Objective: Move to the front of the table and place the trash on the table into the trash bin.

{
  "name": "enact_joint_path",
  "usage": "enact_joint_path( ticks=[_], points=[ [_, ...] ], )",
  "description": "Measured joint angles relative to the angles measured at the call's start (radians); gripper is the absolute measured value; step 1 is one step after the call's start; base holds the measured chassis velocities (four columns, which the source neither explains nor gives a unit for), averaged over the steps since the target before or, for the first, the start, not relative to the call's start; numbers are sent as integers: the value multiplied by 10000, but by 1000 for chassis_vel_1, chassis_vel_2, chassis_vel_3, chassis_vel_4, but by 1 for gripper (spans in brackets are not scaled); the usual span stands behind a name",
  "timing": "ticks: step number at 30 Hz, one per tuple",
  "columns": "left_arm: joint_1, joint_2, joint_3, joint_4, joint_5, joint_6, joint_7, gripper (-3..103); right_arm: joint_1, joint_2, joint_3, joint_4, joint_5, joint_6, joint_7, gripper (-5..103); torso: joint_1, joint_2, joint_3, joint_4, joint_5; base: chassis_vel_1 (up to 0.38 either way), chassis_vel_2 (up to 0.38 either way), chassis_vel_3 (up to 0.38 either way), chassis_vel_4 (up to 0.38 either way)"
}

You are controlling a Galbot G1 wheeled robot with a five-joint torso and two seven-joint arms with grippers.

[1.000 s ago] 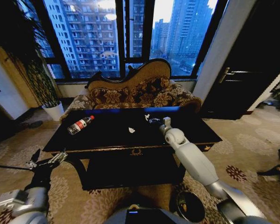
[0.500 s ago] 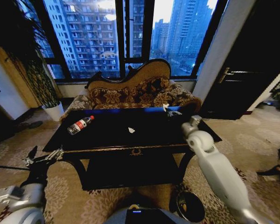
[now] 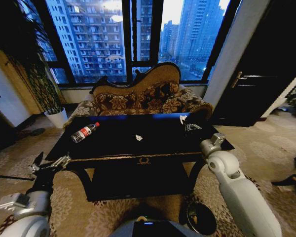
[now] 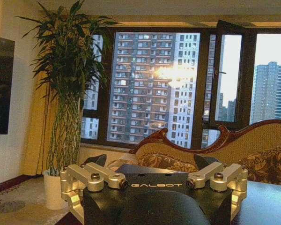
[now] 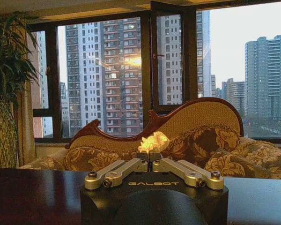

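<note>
Holding a crumpled white scrap pinched between its fingertips, your right gripper sits above the far right part of the table. The bottle lies on the table's left side, and another white scrap lies near the middle (both untouched). Your left gripper, jaws spread wide, hangs off the table's front-left corner. The trash bin stands on the carpet by the front right.

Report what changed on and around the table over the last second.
The right gripper, shut on a crumpled white scrap, lifted it and swung toward the table's far right corner. The bottle, the middle scrap, the bin and the left gripper stayed put.
</note>
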Motion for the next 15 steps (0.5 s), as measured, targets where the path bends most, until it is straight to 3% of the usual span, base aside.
enact_joint_path(
  ticks=[8,15],
  points=[
    [15,61,-5,14,-44,0,14,100,-184,128,86,-44,-163,13,0,1,2,-1,1,-2,0,59,-79,-74,73],
    [32,78,12,14,-39,0,20,100,-168,150,109,-135,-188,34,0,1,-1,0,0,-1,0,211,-202,-209,194]
  ],
)
